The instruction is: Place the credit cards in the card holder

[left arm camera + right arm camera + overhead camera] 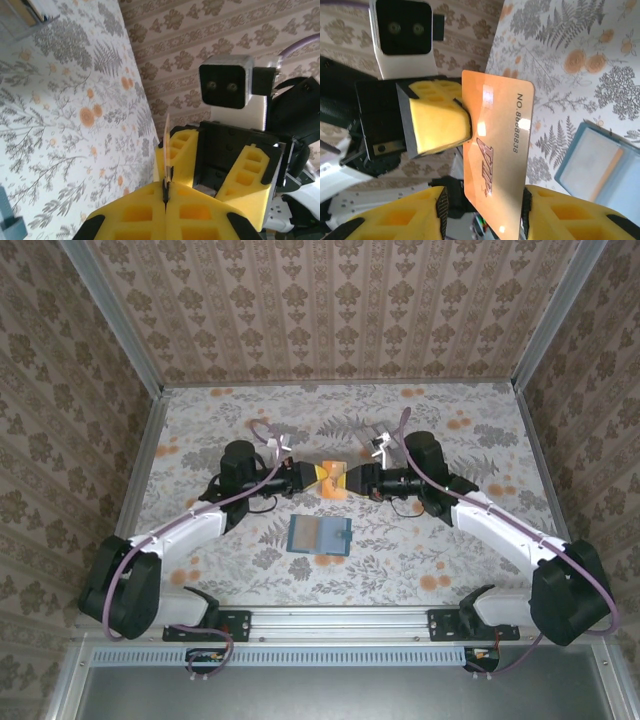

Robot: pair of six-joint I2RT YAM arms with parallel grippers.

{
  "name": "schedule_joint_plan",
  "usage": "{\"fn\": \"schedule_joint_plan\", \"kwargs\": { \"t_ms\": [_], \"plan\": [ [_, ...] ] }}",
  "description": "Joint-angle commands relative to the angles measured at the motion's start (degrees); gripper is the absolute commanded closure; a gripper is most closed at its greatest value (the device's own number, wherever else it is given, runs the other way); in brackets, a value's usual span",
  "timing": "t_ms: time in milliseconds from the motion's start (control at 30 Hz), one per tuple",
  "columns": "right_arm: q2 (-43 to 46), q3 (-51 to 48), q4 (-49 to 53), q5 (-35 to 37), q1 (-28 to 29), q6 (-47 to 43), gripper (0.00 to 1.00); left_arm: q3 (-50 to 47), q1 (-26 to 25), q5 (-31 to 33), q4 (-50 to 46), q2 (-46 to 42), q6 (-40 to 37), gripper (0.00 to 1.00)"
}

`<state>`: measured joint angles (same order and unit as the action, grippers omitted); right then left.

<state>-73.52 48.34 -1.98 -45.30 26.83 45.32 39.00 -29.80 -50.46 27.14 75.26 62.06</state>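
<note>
An orange-yellow credit card (pixel 330 480) hangs in the air over the middle of the table, between the two grippers, which meet tip to tip. My left gripper (pixel 318 476) is shut on it; in the left wrist view the card (pixel 166 145) shows edge-on, pinched between the yellow fingers (pixel 135 215). My right gripper (pixel 482 210) is open, its pads standing on either side of the card (pixel 495 150), the left pad clear of it. The card holder (pixel 320 536) lies open and flat on the table, nearer than the grippers, its lighter pockets (pixel 600 165) facing up.
The table (pixel 450 410) has a pale floral cloth and is walled by patterned panels on three sides. Both arms reach inward from the near corners. A metal rail (pixel 330 620) runs along the near edge.
</note>
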Motion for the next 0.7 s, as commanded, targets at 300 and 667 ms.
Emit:
{"fn": "schedule_joint_plan", "kwargs": {
  "t_ms": [300,667],
  "plan": [
    [-3.3,3.1,4.1,-7.8,-0.3,-5.7,0.96,0.2,-1.1,-3.5,-8.1,-2.1,-6.1,1.0],
    [-3.4,-6.4,-0.5,-5.1,2.1,-0.2,1.0,0.0,2.5,7.3,-35.3,-8.6,-19.1,0.44]
  ]
}}
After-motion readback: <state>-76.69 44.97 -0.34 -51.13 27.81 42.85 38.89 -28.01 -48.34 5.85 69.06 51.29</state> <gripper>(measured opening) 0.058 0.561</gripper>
